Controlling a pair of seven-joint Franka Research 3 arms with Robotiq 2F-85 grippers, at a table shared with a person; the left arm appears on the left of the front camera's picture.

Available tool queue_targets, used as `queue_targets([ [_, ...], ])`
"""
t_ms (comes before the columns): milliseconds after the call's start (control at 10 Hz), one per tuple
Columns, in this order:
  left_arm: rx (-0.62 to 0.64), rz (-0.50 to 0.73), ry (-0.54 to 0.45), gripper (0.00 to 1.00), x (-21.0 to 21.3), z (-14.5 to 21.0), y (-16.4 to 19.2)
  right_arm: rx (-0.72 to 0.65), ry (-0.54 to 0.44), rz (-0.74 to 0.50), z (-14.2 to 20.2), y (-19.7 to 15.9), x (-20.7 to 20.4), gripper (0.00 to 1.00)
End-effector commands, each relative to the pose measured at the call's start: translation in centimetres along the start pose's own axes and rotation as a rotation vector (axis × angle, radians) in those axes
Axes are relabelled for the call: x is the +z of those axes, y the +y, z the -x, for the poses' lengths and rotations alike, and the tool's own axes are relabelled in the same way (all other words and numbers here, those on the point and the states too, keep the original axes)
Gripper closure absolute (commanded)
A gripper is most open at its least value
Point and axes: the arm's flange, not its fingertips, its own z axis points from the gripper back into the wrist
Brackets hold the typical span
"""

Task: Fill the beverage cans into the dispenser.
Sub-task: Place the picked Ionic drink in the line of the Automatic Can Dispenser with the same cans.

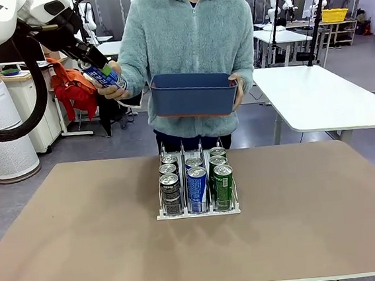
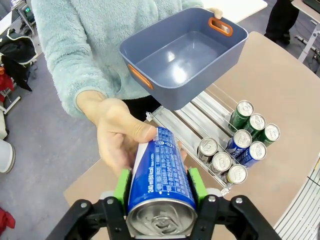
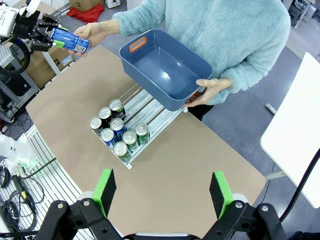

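Eight cans stand in the white dispenser at the middle of the tabletop: dark cans in its left lane, blue ones in the middle lane and green ones in the right lane, all upright with silver tops showing. The left gripper is raised off to the left above the tabletop's far edge, its green pads clamped on either side of a blue can with white lettering. A person's hand is touching the same can at its far end. The person's other hand holds a dark blue tub with orange handles above the back of the dispenser. The right gripper hangs high over the tabletop with its jaws spread wide and nothing between them.
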Motion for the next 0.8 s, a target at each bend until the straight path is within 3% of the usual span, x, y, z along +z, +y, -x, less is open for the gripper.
queue_targets([
  [0,-0.002,0.0,0.0,1.0,0.02,0.07,0.0,0.001,0.001,0.003,0.11,0.08,-0.02,0.0],
  [700,-0.002,0.0,0.0,1.0,0.02,0.07,0.0,0.001,0.001,0.003,0.11,0.08,-0.02,0.0],
])
